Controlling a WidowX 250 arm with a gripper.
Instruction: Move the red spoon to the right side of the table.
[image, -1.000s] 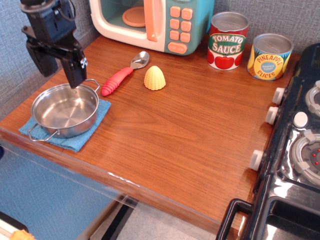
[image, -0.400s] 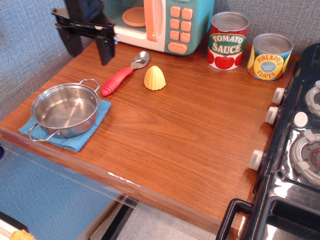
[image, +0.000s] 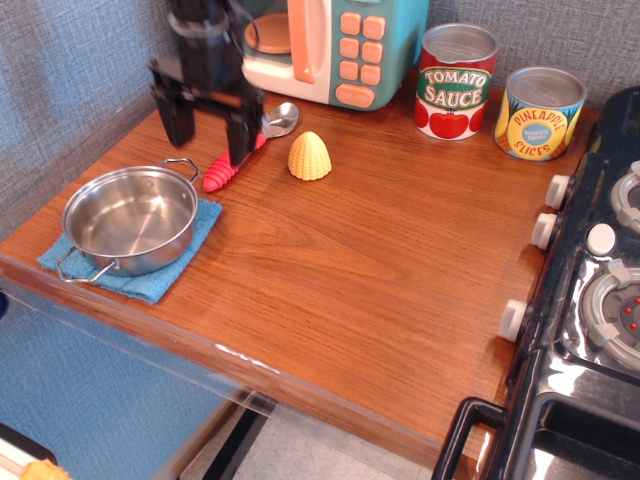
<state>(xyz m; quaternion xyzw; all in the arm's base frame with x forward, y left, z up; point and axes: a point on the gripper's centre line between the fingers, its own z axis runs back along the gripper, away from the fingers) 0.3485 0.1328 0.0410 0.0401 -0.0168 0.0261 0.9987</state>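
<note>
Red spoon (image: 225, 170), ribbed plastic handle, shiny silver bowl: lies just left of the yellow ridged cone toy (image: 310, 156) on the brown wood-grain table (image: 380, 270). Probably light, stiff; bowl slippery, so you take the ribbed handle. Black gripper (image: 208, 125) hangs over it, fingers spread, holding nothing.

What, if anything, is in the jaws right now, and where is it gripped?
Nothing. The gripper is open, its jaws spread above the red spoon, which lies on the table.
</note>
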